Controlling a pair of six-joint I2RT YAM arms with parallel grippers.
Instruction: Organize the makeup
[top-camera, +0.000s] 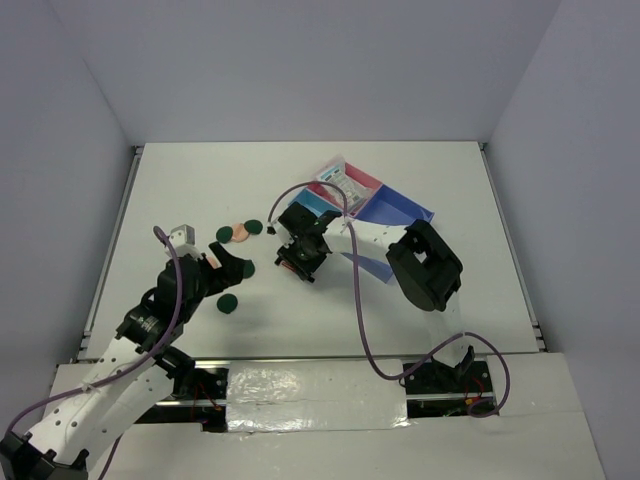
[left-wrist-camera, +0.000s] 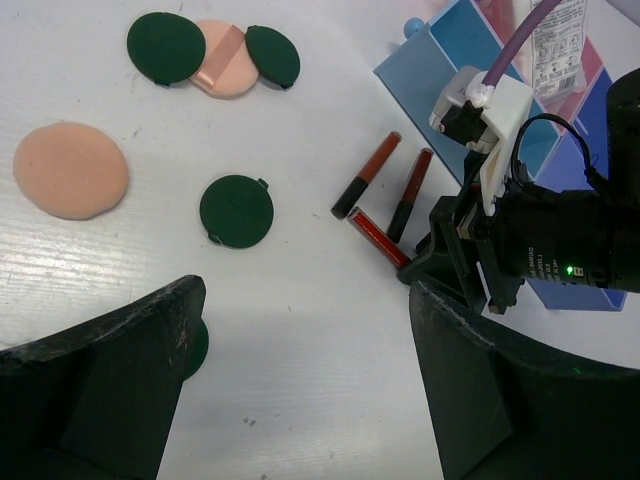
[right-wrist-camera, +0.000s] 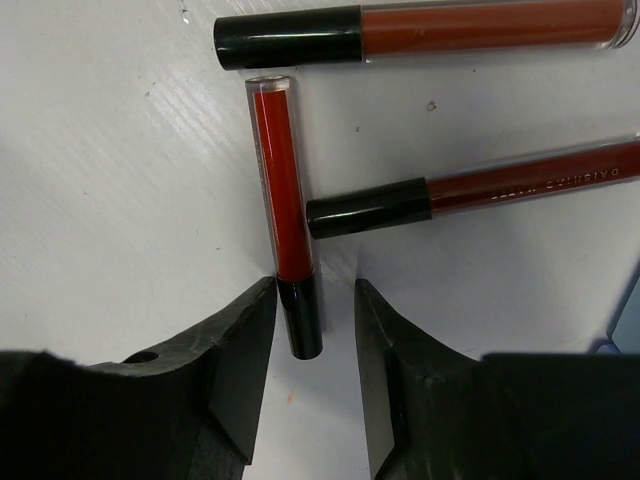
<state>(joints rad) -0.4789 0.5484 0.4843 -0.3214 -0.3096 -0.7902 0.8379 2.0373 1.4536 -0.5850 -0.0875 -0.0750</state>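
**L claw** (left-wrist-camera: 300, 340): wide open, empty, over bench (left-wrist-camera: 300, 400) nr green disc (left-wrist-camera: 236, 210).

**R claw** (right-wrist-camera: 315, 300): part-open, jaws either side of the black cap of red stick (right-wrist-camera: 283, 180). Gap shows on 3 o'clock side, so no grip yet.

**Stick:** flat on bench. In wrist view, long axis 12–6, cap at 6, clear end at 12. Abuts 2nd stick (right-wrist-camera: 480, 190) at 3.

**Tip:** close square across cap and lift straight up, so neighbours aren't dragged. Tray (top-camera: 405, 210) lies at approx. 2 o'clock in top view.

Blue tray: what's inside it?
In the blue tray, a white printed packet lies in a pink compartment. The right arm covers the tray's near part; what lies there cannot be seen.
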